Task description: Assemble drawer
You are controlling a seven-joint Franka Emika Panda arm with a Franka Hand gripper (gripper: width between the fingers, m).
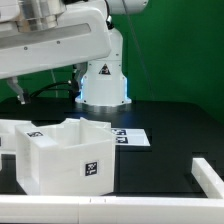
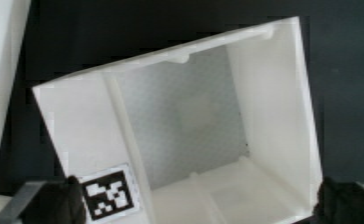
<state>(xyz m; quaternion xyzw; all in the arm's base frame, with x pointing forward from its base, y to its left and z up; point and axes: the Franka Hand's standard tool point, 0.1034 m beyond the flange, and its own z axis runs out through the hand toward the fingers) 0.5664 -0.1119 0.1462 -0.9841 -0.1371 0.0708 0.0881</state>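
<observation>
Closest to the exterior camera lies a long white bar [image 1: 100, 211] along the front edge of the black table [image 1: 170, 150]; just behind it stands the tall white plastic boxy casing [image 1: 62, 155] of the drawer, its open side seemingly turned upward, with a small black-and-white square tag [image 1: 91, 168] on the face toward the camera. Behind the casing, toward the exterior view's right, lies the marker board [image 1: 128, 136]; a white side arm of the front bar runs back at the exterior view's right, and another white part [image 1: 8, 135] is cut off at the exterior view's left.

By my reading the assembly has hardly begun; the casing is empty, no tray is seated in it, and every insertion is left to do.

Only the wrist view looks into the casing [image 2: 188, 120]; its grey floor and white walls are bare. It also shows the gripper [image 2: 197, 203] spread wide, one dark finger [image 2: 46, 200] in each lower corner, well apart and holding nothing; it hangs clear of the casing. Only the exterior view shows the loose part and the marker board; there the gripper [image 1: 20, 90] is too blurred to read.
</observation>
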